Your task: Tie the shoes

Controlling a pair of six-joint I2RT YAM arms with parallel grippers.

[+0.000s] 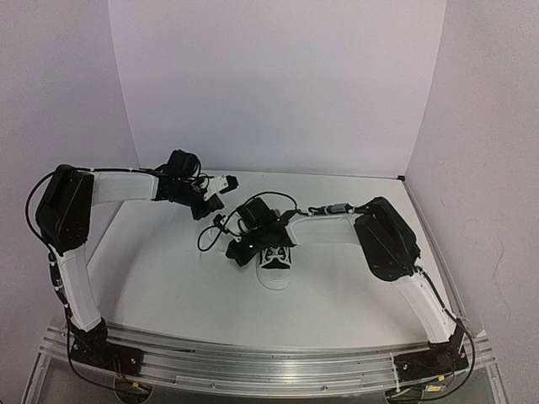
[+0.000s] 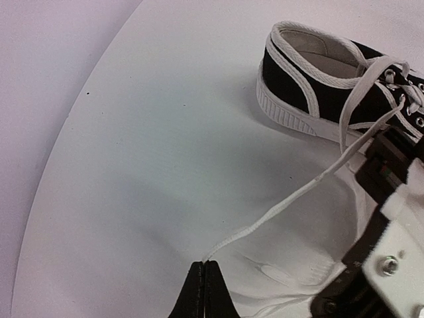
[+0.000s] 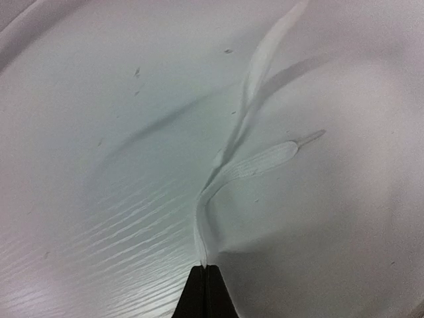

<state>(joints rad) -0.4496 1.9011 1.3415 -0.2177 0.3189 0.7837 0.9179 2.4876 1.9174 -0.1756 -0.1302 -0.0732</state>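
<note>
The black sneaker [image 1: 275, 255] with a white toe cap lies mid-table, toe toward the arms. In the left wrist view the sneaker [image 2: 311, 73] shows its heel and white lining. One white lace [image 2: 291, 195] runs taut from the eyelets down to my left gripper [image 2: 204, 264], which is shut on its end. In the top view my left gripper [image 1: 205, 209] is left of and behind the shoe. My right gripper [image 1: 239, 251] is at the shoe's left side. In its wrist view my right gripper [image 3: 205, 266] is shut on the other lace [image 3: 235, 169], which is looped just above the table.
The white tabletop [image 1: 168, 278] has white walls behind and at both sides. The right gripper's body [image 2: 391, 225] fills the lower right of the left wrist view, close to the left gripper's lace. Black cables [image 1: 210, 236] hang left of the shoe.
</note>
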